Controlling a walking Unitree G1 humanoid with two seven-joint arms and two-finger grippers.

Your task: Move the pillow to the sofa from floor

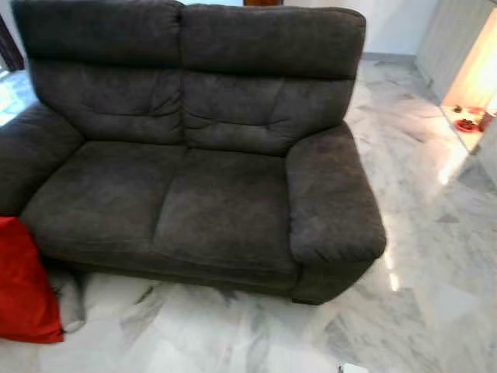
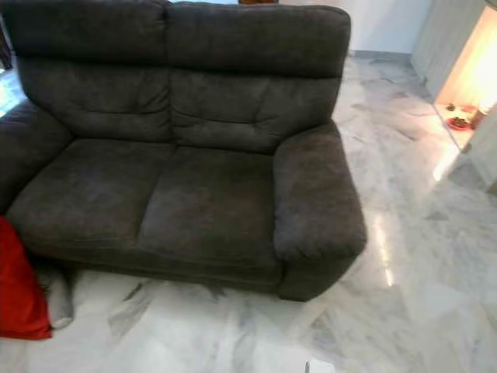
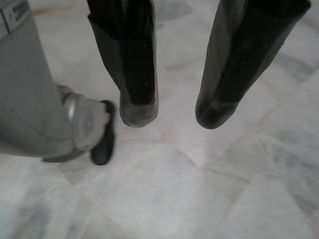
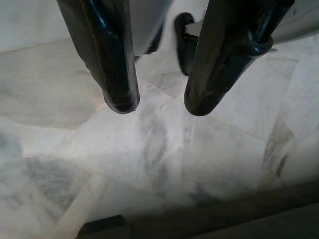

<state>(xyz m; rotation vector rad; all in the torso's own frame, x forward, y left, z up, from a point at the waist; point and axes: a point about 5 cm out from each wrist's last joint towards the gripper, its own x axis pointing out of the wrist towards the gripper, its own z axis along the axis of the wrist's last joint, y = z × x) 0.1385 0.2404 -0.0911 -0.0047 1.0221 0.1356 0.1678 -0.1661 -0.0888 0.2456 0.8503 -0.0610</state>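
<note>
- Left eye view: a dark grey two-seat sofa [image 1: 186, 148] takes up most of the frame, its two seat cushions bare. The red pillow [image 1: 25, 284] stands on the marble floor [image 1: 419, 256] at about eight o'clock, cut off by the frame's edge, touching the sofa's front lower edge below the armrest on that side. A stuffed grey thing [image 1: 71, 299] lies just beside the pillow, tucked against the sofa base. From three to six o'clock the floor is open, with bright glare streaks. At two o'clock a lit niche [image 1: 474, 85] glows orange, with a small red dish [image 1: 468, 124] on its ledge; what is in the dish is too small to tell.
- Right eye view: the same scene; the pillow [image 2: 19, 287] sits at eight o'clock, and the sofa's armrest [image 2: 314, 194] bulges out toward the open floor at four o'clock.
- Left wrist view: the left hand [image 3: 172, 112] hangs above the marble floor, its two black fingers [image 3: 137, 74] spread apart with nothing between them. The robot's grey leg and dark foot [image 3: 102, 142] stand just beside it.
- Right wrist view: the right hand [image 4: 154, 104] hangs over the floor with fingers [image 4: 107, 64] parted and empty. A dark foot [image 4: 184, 42] is near.
</note>
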